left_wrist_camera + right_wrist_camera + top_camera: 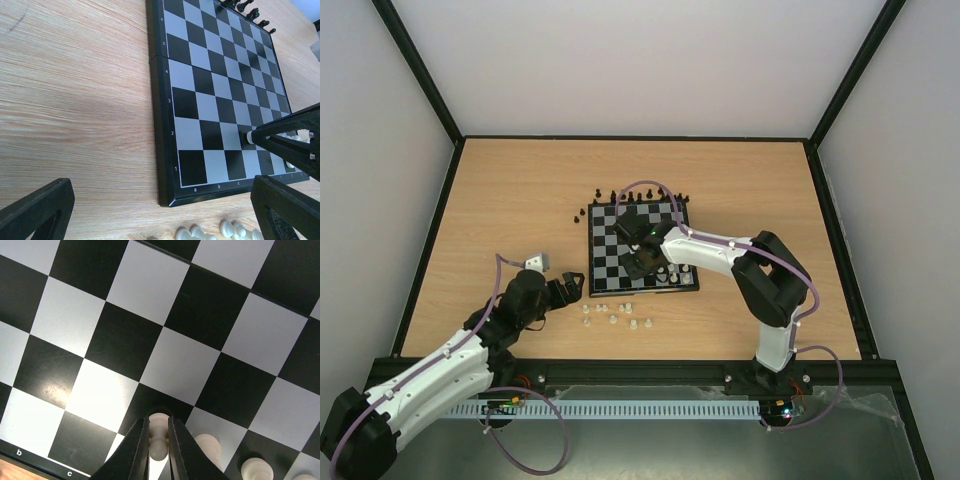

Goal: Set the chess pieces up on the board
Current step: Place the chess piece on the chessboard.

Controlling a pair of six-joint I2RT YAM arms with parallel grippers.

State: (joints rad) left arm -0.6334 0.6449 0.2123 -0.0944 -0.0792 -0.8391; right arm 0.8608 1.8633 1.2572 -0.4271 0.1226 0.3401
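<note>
The right tool (159, 424) is pinching a cream piece (159, 442) at the board (610, 245)'s near rows.
The left tool (567, 288) is hanging spread wide over the tabletop (500, 200), left of the board; loose cream pieces (615, 315) are lying just before its near edge.

Flat square chessboard with black and pale silver checks (610, 250) lies mid-desk, a touch toward 3 o'clock on the light wooden desk (520, 190). Tiny black chess figures (650, 196) line the board's 12 o'clock edge, with two more (579, 214) off its 10 o'clock corner, just beside the border. At 6 o'clock, small whitish-cream chess figures (612, 315) lie scattered on the desk near the border. More cream figures (678, 272) stand on the board toward its 5 o'clock corner. The right end effector (159, 422) hangs over the board's 6 o'clock half, a cream pawn (159, 442) pinched between its fingers. The left end effector (570, 287) sits at 8 o'clock, off the board.
</note>
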